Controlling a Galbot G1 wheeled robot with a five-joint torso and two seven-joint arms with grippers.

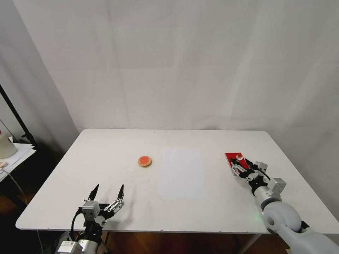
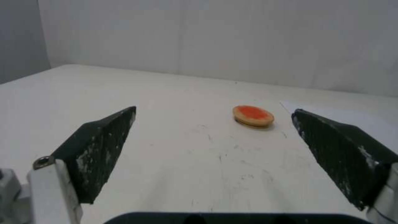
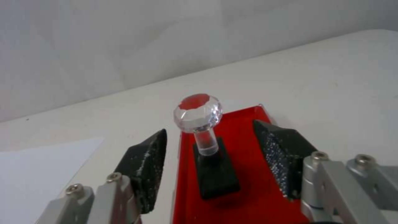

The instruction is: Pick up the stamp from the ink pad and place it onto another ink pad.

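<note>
1. At 3 o'clock on the worktop [image 1: 106,148], my right gripper [image 3: 213,152] straddles the stamp [image 3: 209,152] on the red ink pad [image 3: 248,193], jaws apart, gripping nothing.
2. I'd close squarely on the clear stem, not the slippery knob.
3. Round ink pad [image 1: 144,161] sits at 10 o'clock from there, well apart.
4. Left gripper [image 1: 107,192] idles at 7 o'clock, jaws wide, empty.

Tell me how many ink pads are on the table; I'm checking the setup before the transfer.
2. The red rectangular ink pad lies on the table's right side, under the stamp and the open right gripper. The round ink pad sits near the middle, left of the white paper.
</note>
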